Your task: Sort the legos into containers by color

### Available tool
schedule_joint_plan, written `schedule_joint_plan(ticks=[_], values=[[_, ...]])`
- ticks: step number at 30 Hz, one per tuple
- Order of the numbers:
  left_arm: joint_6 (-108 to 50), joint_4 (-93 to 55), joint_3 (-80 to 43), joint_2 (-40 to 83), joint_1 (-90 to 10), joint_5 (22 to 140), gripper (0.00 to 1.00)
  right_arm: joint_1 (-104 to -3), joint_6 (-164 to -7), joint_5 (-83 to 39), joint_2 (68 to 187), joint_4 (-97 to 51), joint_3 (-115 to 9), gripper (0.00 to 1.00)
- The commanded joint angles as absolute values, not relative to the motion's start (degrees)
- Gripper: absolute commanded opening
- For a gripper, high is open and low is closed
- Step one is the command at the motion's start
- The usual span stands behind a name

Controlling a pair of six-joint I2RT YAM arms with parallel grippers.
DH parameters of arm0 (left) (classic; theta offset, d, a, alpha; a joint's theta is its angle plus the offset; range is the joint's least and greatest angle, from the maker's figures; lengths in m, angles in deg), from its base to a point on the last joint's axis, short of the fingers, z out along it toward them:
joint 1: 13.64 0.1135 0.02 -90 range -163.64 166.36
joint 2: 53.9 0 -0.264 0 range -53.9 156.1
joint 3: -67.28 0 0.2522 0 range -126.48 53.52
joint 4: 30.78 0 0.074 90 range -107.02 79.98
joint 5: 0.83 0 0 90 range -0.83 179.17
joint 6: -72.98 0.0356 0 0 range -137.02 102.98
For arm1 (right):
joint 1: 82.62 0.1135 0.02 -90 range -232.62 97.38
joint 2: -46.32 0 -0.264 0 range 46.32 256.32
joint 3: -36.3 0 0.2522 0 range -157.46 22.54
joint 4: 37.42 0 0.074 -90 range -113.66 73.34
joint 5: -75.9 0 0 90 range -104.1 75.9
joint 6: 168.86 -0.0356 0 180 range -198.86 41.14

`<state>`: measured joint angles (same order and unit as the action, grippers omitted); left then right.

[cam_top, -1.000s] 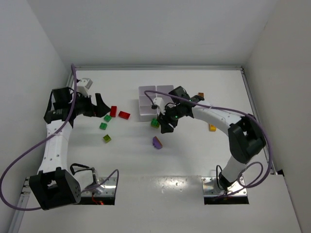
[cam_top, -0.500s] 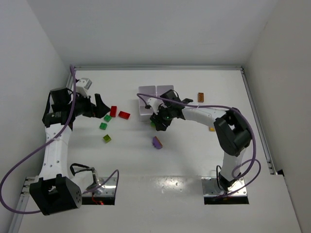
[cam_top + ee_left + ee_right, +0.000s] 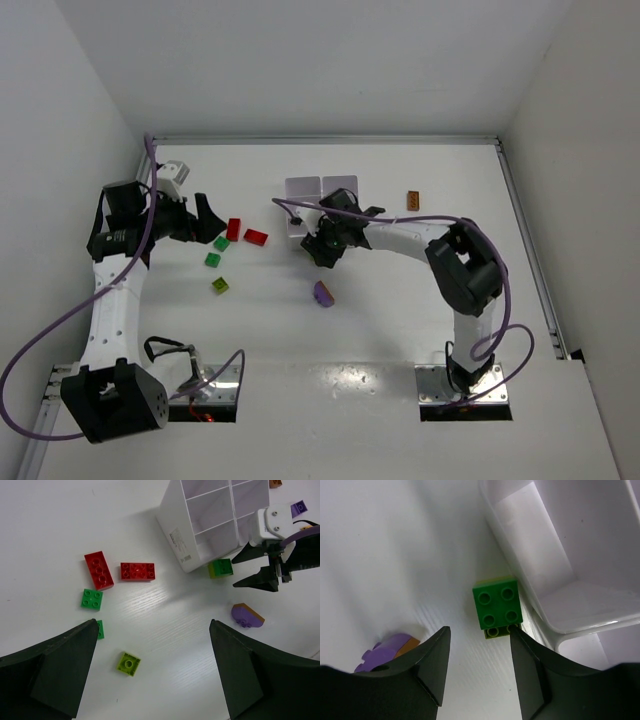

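Observation:
The white tray [image 3: 322, 187] stands at the table's middle; its near part is under my right arm. My right gripper [image 3: 319, 248] is open at the tray's near left corner. A green brick stacked on a lime one [image 3: 498, 608] lies against the tray wall [image 3: 520, 565], just ahead of the right fingertips and not between them. My left gripper [image 3: 209, 218] hangs wide open above loose legos: two red bricks [image 3: 99, 570] [image 3: 137, 571], two green ones [image 3: 92, 599] [image 3: 100, 629] and a lime one [image 3: 129, 663]. A purple and orange piece [image 3: 323, 293] lies apart.
An orange-brown brick [image 3: 413, 200] lies right of the tray. A purple brick [image 3: 299, 506] shows beyond the tray in the left wrist view. A raised rail [image 3: 320, 140] bounds the table's far edge, with white walls on both sides.
My right gripper has swung left along the tray's near side to its left corner, and its jaws narrowed a little. The left arm has barely moved.

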<state>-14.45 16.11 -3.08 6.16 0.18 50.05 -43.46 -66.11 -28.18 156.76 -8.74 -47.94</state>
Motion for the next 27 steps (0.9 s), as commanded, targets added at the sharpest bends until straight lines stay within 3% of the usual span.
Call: schedule_joint_plan(ticks=[1,14,27], values=[[-13.7,15.4,-4.1,6.4,0.7,50.1,1.00,-43.1,-67.2,-26.7,158.0,-11.9,-51.2,0.52],[-12.1,16.5,-4.1,6.4,0.7,50.1,1.00,-42.0,-67.2,-26.1,161.5,-12.4,-54.7,0.52],[-11.6,16.5,-2.6,6.9,0.7,50.1,1.00,-36.2,-62.5,-33.1,158.7,-10.7,-51.2,0.50]])
